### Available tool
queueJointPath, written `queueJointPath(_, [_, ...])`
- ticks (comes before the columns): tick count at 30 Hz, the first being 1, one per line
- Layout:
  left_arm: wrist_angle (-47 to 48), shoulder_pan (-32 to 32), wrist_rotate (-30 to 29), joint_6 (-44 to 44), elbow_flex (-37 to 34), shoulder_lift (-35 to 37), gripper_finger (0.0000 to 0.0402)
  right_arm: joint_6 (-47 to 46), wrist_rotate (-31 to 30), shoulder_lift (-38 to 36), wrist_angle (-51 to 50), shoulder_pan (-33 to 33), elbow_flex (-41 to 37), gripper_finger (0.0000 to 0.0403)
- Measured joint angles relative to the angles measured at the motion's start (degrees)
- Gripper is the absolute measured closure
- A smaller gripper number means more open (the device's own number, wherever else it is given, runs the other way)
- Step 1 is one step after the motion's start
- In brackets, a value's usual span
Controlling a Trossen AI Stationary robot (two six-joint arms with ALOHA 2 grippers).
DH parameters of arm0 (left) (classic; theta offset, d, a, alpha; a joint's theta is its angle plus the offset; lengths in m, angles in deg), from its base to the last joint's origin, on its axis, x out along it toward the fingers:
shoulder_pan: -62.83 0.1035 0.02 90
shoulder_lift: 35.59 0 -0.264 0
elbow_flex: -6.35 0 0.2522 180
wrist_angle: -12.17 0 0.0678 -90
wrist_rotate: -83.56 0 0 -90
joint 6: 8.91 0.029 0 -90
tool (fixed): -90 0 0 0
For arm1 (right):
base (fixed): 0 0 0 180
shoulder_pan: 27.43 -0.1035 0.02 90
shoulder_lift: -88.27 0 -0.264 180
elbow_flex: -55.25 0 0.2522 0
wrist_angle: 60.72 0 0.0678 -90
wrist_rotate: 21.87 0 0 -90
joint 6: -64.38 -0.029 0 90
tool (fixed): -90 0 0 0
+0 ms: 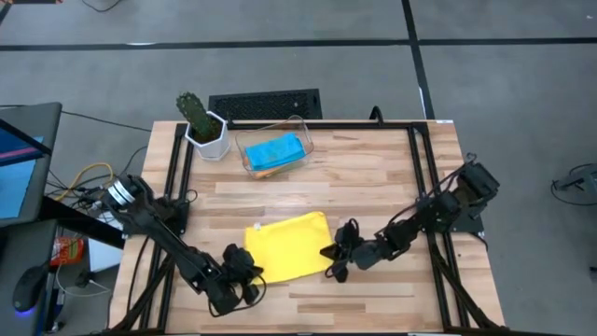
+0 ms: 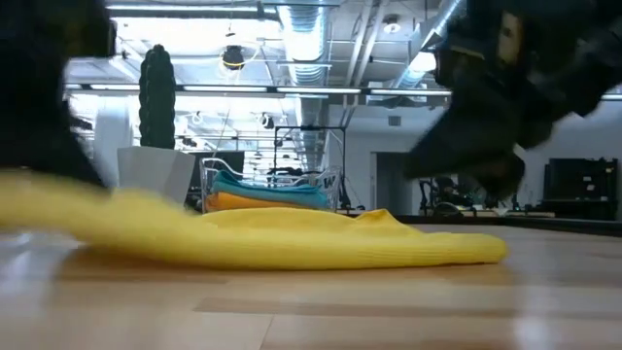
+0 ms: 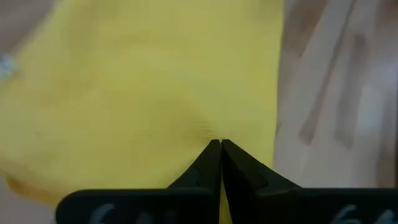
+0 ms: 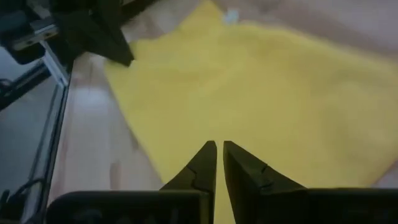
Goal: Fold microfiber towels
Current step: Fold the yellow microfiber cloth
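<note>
Near the worktop's front edge lies the yellow towel (image 1: 287,246), left gripper (image 1: 244,268) clenched on its front-left corner, right gripper (image 1: 338,261) at its right edge with fingers nearly together, grip uncertain, so the fold is starting and lifting together likely comes next.

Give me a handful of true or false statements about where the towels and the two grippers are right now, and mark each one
1. The yellow towel lies on the wooden table. True.
2. The left gripper is shut on the yellow towel. True.
3. The clear plastic bin is empty. False: a light blue towel lies in it, with an orange towel beneath.
4. The right gripper is over the bin. False: it is at the yellow towel's edge.
5. The potted cactus lies tipped over. False: it stands upright beside the bin.
</note>
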Motion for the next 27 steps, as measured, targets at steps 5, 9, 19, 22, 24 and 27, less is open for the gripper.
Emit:
queueJointPath(5, [3.39, 0.19, -4.99, 1.99, -0.09, 4.51, 0.0401, 3.79, -7.13, -3.67, -0.58, 1.74, 0.05, 0.0349])
queueJointPath(9, [5.27, 0.61, -6.89, 1.63, 0.00, 5.35, 0.0401, 6.00, -10.32, -3.81, -0.59, 6.38, 0.03, 0.0349])
queueJointPath(19, [-0.04, 0.65, 6.43, 1.80, 0.02, -1.40, 0.0375, 7.29, -1.21, 1.95, 4.07, 12.92, 0.03, 0.0342])
queueJointPath(22, [-2.31, 0.62, 10.44, 2.40, 0.02, -3.36, 0.0344, 6.88, -0.95, 4.91, 4.90, 13.48, 0.00, 0.0341])
queueJointPath(24, [-2.21, 0.60, 11.55, 1.85, 0.11, -3.95, 0.0322, 5.85, -0.50, 7.84, 6.62, 14.11, 0.35, 0.0340])
queueJointPath(27, [-2.05, 0.65, 13.27, 1.75, 0.23, -3.88, 0.0286, 2.51, 0.41, 11.47, 6.95, 14.90, 0.23, 0.0340])
